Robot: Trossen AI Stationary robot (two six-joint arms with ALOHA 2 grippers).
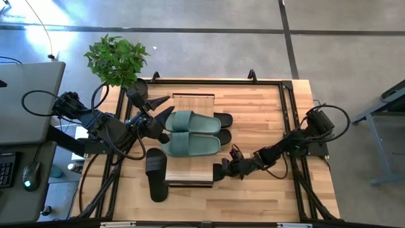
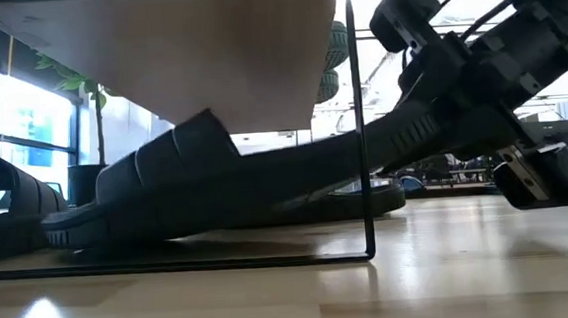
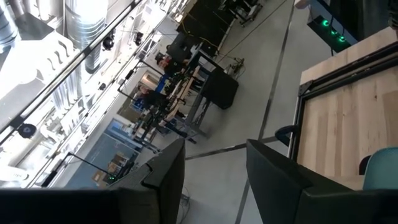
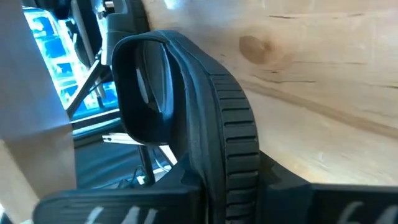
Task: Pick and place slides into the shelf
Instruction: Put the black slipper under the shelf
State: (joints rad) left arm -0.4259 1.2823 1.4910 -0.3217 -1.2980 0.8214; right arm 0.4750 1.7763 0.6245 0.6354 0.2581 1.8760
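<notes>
Gripping a black slide point(image 1: 218, 172) under the shelf point(image 1: 193, 100), right end effector point(image 1: 225, 170); left point(image 1: 162, 107) open.

You see shelf point(image 1: 192, 100) mid-table point(image 1: 266, 196). Two slides point(image 1: 193, 133) on top of shelf. Another slide point(image 1: 156, 174) on table at shelf's left corner. Right end effector point(image 1: 223, 171) at shelf's right edge, slide point(image 2: 216, 184) beneath shelf plank.

**Two arms over the table, one clamped, one spread**

The right arm stretches in from its side, elbow bent, wrist low; the right gripper point(image 1: 223, 170) is closed on a black slide point(image 4: 205, 149). The left arm folds near its edge, the left gripper point(image 1: 163, 109) with fingers point(image 3: 273, 180) parted, holding nothing
</notes>
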